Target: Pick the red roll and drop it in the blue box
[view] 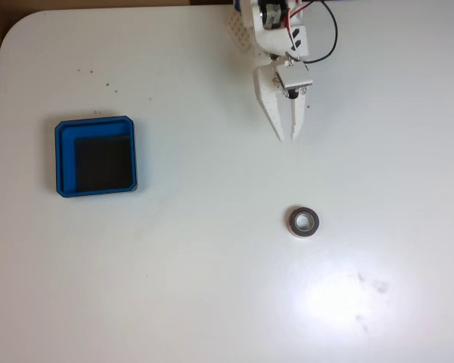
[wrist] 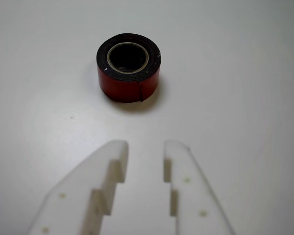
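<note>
Hidden, cropped and unreadable items

In the fixed view we list the arm (view: 276,23) as cut off by the top edge, the table (view: 212,302) as running past the right and bottom edges, and the red roll (view: 304,221) as too small for its red side to show. In the wrist view we note the gripper (wrist: 145,149) fingers (wrist: 88,196) cropped at the bottom edge.
</note>
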Controlling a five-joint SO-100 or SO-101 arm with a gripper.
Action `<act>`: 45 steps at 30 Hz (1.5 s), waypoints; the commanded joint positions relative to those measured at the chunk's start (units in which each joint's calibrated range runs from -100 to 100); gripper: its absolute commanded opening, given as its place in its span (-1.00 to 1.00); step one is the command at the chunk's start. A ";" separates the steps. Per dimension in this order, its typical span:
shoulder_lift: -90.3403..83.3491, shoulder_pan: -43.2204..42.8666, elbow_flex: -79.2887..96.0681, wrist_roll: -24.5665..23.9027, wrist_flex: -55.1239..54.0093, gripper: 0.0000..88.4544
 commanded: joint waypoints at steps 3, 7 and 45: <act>19.98 -0.31 -21.13 0.18 -0.80 -0.98; 33.35 -0.31 -34.15 0.36 -0.80 -0.98; 100.49 -0.61 -103.52 2.37 29.72 -0.98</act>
